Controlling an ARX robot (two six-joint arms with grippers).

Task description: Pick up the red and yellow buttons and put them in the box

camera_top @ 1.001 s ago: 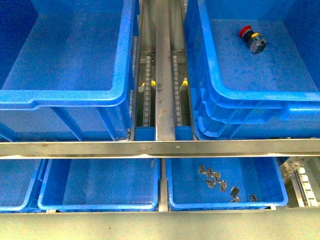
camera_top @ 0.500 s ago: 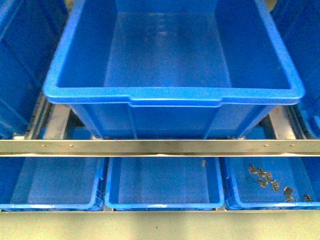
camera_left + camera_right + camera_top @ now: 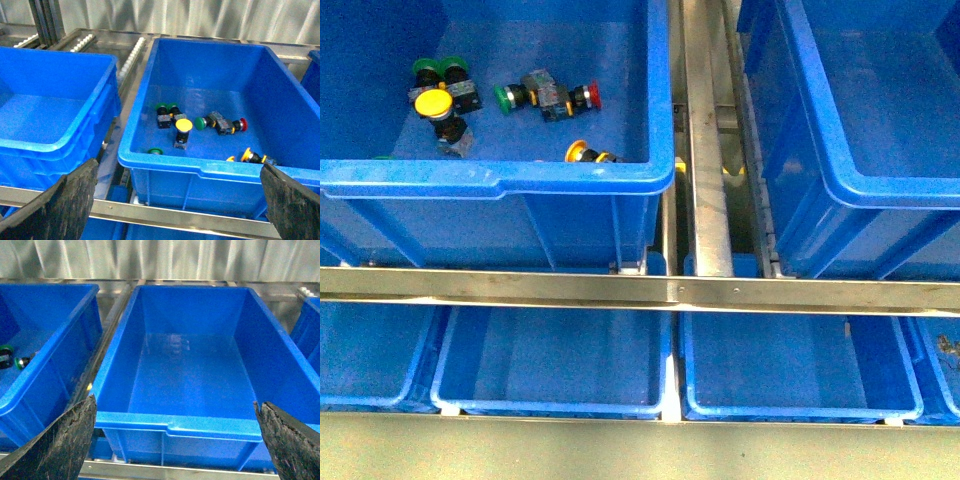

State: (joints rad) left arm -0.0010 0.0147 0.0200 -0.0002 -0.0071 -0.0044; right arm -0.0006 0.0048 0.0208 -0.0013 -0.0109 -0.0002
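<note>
The front view has slid sideways since half a second ago: the single deep blue crate that filled the middle has given way to two, one either side of a steel beam. Both sit on a bare metal rack with a steel rail across its front edge, a roller track running alongside, and a corrugated metal wall behind. Below the rail, shallow trays lie side by side. The crate toward the rack's left holds the switches. A yellow-capped button stands cap-up just beside two green-capped switches. A red-capped button lies on its side, back to back with another green one, and a second yellow button lies against the near wall. The box stands toward the right, across the beam. The left end effector hangs before the crate and the right end effector before the box, each with its pads spread wide apart, clamped on nothing.
</note>
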